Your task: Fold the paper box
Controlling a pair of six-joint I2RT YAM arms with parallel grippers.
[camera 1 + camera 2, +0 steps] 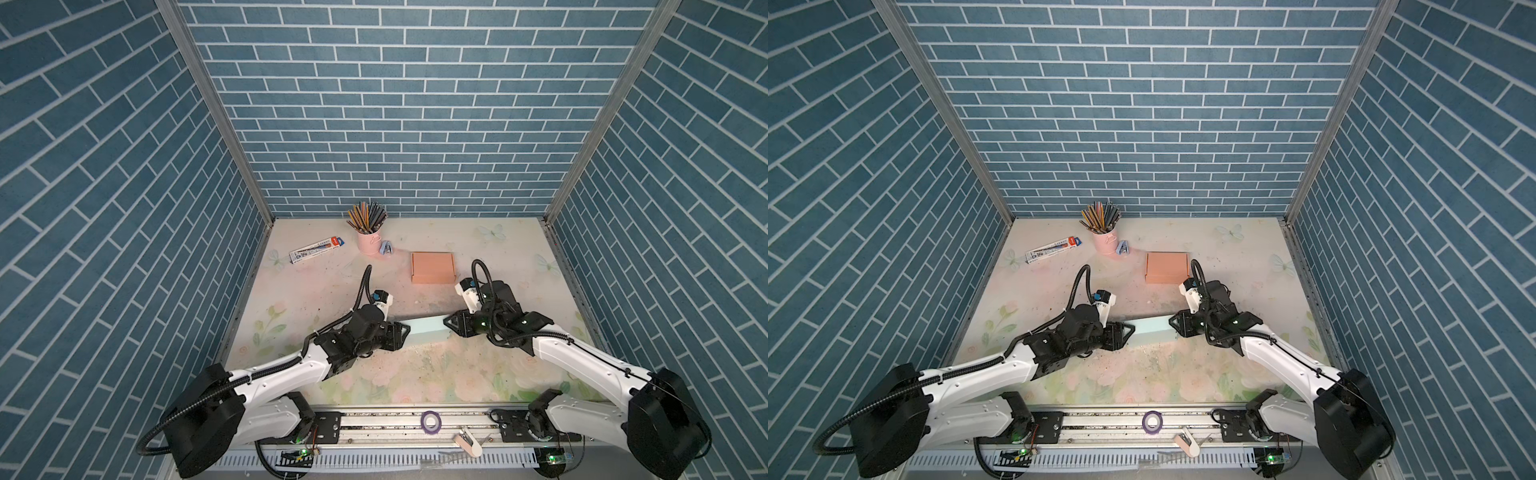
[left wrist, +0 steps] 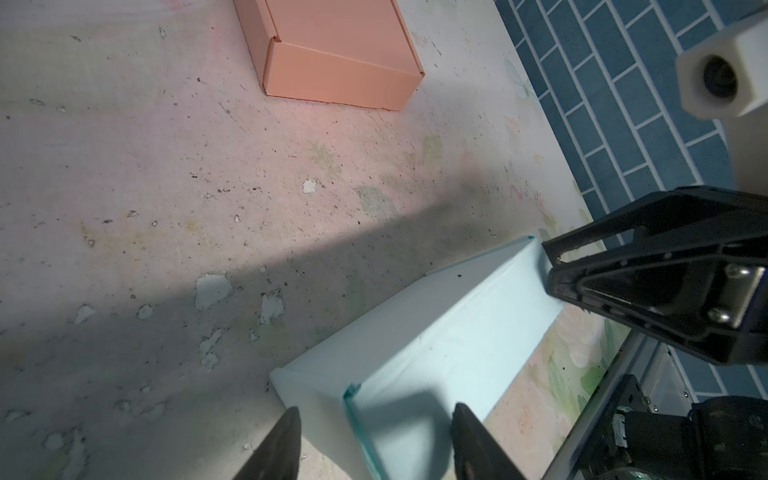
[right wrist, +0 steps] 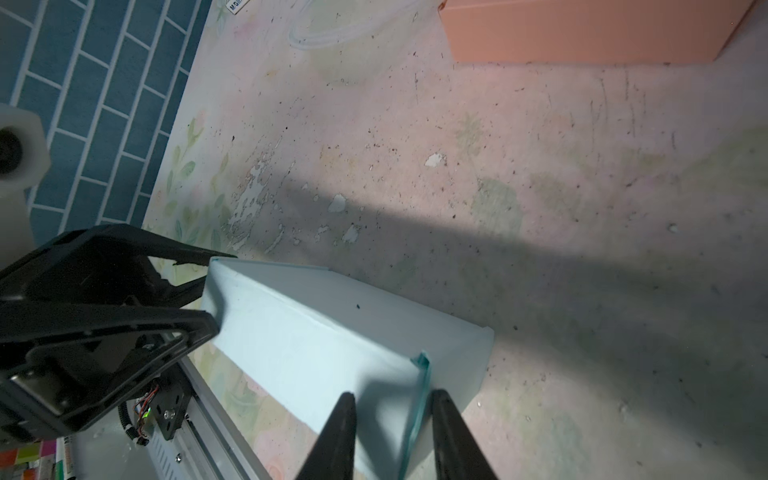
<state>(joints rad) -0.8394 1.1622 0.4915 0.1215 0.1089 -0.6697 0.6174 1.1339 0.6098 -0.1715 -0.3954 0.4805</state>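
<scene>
Top views: the box (image 1: 428, 328), pale blue and half formed, is held up off the surface (image 1: 415, 374) near its front middle. Your left gripper (image 1: 406, 330) is at one end and your right gripper (image 1: 448, 322) at the other. An orange box (image 1: 433, 267), already closed, sits well apart behind them.

Left wrist view: the left gripper (image 2: 374, 409) has its jaws apart, astride the raised end wall (image 2: 353, 399). The fingers press the box, so this end is clamped.

Right wrist view: the right gripper (image 3: 392, 395) also straddles its own end wall (image 3: 419, 386), jaws apart but with a narrower gap. Its fingers pinch that end of the box.

Hazards, as judged from here: if you open one gripper before the other, the light box will probably tilt or skew. A pinch away from the crease may crumple the thin wall. Pressing inward from both ends could buckle the long sides. A shallow bite may let a wall slip free and spring open.
</scene>
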